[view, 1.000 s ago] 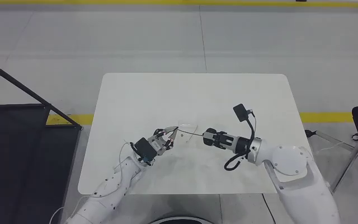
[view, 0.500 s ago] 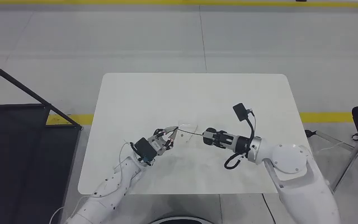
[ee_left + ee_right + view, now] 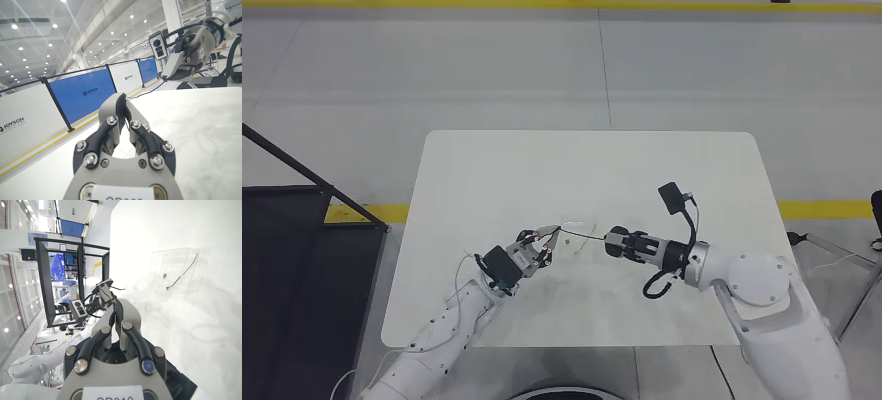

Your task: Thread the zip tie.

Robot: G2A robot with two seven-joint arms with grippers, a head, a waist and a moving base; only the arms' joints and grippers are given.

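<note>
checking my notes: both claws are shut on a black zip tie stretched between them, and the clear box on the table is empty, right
The clear box is not empty: the right wrist view shows a second black zip tie lying in it. The left claw and right claw are indeed shut on the zip tie stretched between them.

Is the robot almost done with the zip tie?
Done: the zip tie is off the table, pinched at one end by the left gripper and at the other by the right gripper. In hand: it stretches between them. Left: no closed loop shows, so the threading looks undone, though the ends are too small to be sure. A spare tie lies in the clear box.
</note>
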